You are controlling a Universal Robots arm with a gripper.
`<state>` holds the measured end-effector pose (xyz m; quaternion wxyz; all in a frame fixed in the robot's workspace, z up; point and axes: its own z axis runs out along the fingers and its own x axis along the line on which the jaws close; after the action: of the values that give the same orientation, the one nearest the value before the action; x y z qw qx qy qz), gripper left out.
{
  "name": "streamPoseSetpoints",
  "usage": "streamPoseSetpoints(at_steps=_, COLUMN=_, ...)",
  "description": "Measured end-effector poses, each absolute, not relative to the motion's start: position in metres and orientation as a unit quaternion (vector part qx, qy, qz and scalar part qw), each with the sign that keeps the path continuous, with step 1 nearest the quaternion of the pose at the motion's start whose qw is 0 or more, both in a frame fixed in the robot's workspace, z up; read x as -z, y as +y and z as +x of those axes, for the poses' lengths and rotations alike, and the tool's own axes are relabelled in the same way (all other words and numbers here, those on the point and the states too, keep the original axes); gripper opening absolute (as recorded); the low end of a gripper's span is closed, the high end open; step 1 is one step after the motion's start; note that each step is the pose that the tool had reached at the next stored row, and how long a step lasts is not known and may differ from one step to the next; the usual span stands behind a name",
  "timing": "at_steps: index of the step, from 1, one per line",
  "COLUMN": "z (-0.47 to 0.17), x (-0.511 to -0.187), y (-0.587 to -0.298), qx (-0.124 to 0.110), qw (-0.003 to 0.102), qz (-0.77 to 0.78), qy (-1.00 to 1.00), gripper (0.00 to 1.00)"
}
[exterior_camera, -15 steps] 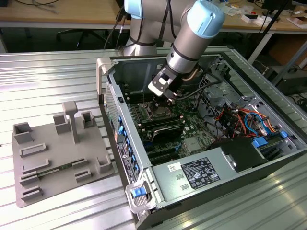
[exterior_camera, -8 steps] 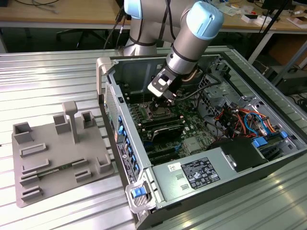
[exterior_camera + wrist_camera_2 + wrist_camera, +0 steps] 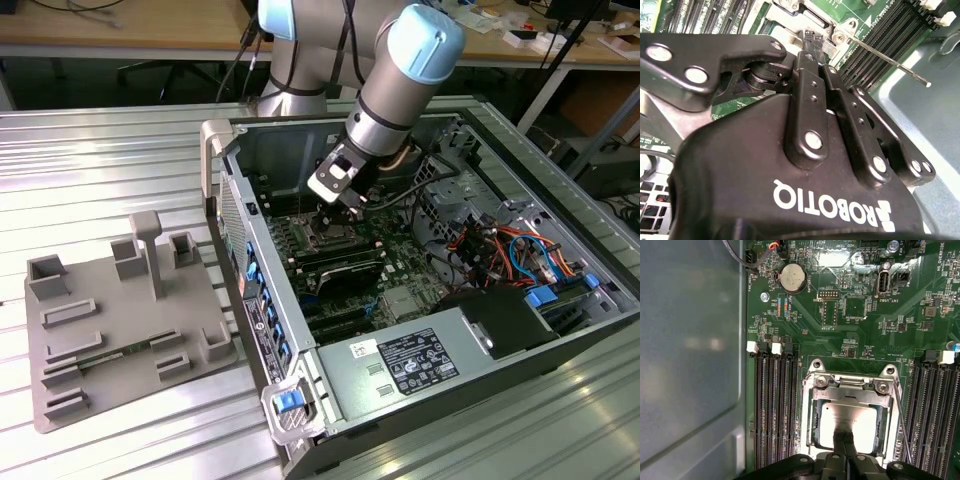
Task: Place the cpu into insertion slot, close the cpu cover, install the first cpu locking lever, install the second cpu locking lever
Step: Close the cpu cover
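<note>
**Handling:** the cpu [image 3: 847, 417] is judged light, stiff and thin. Its smooth metal top is likely slippery, so take it by the edges.

**Appearance:** a flat, silvery square.

**Location:** it is seated in the insertion slot [image 3: 809, 440] on the green board [image 3: 855, 315], with the cpu cover [image 3: 850, 398] framing it. The board sits inside the open computer case [image 3: 255, 290] on the desk [image 3: 100, 150].

**Tool** [image 3: 845, 442]**:** narrow, fingers together and gripping nothing, with the tip on or just above the chip.

**Lever:** one lever [image 3: 890, 60] stands raised.

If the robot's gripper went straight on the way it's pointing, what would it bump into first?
Probably the cpu: the shut gripper points right at its silvery top. It may already be touching it; the depth is hard to judge.
</note>
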<state>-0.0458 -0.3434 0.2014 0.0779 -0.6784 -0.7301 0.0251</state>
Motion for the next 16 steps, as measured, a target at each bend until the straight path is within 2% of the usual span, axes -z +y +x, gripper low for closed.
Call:
streamPoseSetpoints(at_steps=8, z=-0.044, x=-0.214, y=-0.344, qx=-0.025, qw=0.078, qz=-0.678, qy=-0.730, gripper=0.11)
streamPoseSetpoints(at_steps=16, z=-0.017, x=-0.224, y=-0.344, qx=-0.027, qw=0.085, qz=-0.678, qy=-0.730, gripper=0.11)
